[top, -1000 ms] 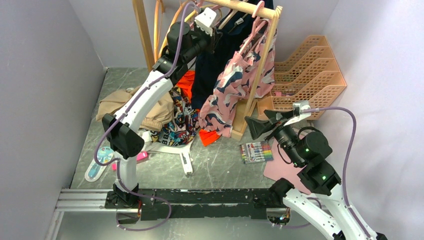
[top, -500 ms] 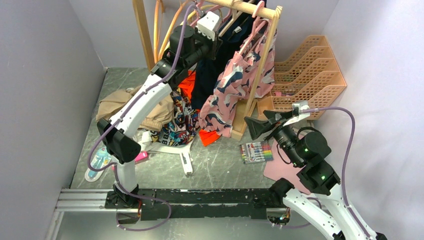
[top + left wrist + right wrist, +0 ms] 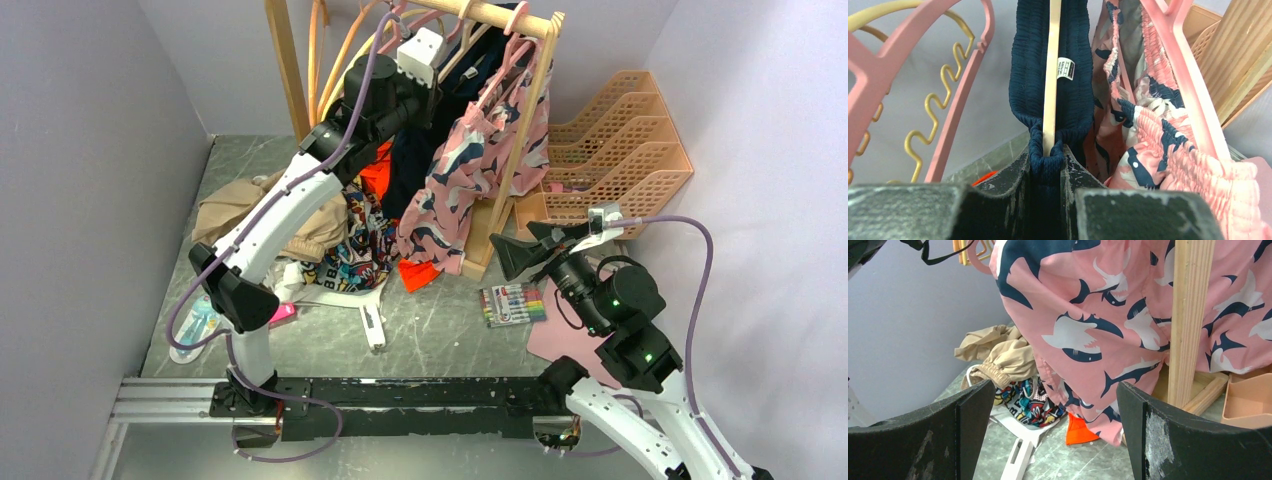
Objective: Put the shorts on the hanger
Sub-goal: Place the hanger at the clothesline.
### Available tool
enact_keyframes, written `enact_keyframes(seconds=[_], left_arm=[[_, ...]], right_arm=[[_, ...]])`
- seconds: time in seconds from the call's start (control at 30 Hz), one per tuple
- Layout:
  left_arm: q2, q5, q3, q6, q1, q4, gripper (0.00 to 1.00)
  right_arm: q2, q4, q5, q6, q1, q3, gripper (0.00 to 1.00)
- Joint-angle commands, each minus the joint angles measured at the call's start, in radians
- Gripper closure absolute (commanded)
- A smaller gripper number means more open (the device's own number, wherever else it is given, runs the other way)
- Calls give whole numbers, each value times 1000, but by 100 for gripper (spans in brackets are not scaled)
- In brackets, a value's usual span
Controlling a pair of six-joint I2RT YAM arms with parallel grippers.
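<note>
Navy ribbed fabric is bunched in your left pincer [image 3: 1046,165]. Its two fingers are clamped on the elastic waistband of the shorts [image 3: 1028,75], and the pale cream bar of the hanger [image 3: 1050,75] runs down into the same pinch with the waistband wrapped on either side of it.

The step in hand looks to be seating the waistband on that bar, and it seems nearly done. Check that the elastic sits evenly on both sides of the bar before you let go. Then part the fingers slowly and draw straight back, so the ribbing does not snag and slide off with you. Mind the pink shorts [image 3: 1148,135] pressed just beside on the right, and the pink hanger [image 3: 963,85] close on the left; a sideways swing would likely knock either.

The shorts are plain dark navy with a gathered waistband, and a small white label shows next to the bar. They hang high at the wooden rack [image 3: 495,15], well above the tabletop [image 3: 440,320].

Your right pincer [image 3: 1055,385] stands wide apart and holds nothing. It sits well above the tabletop beside the rack, well away from the work.
</note>
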Motion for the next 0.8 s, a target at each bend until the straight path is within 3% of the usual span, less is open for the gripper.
enact_keyframes(seconds=[0.0,0.27,0.57,0.77], left_arm=[[-79,-36,65,-9,-5,33,93],[-144,36,-71,-29,-10,28,91],[-229,72,-200,-20,-11,31,44],[-323,89,-285,-7,-11,60,30]], right_arm=[[-13,7,-4,16,-2,7,4],[-9,4,-9,23,-1,17,4],[13,-11,5,-3,-1,65,4],[44,-22,19,-30,-2,103,4]])
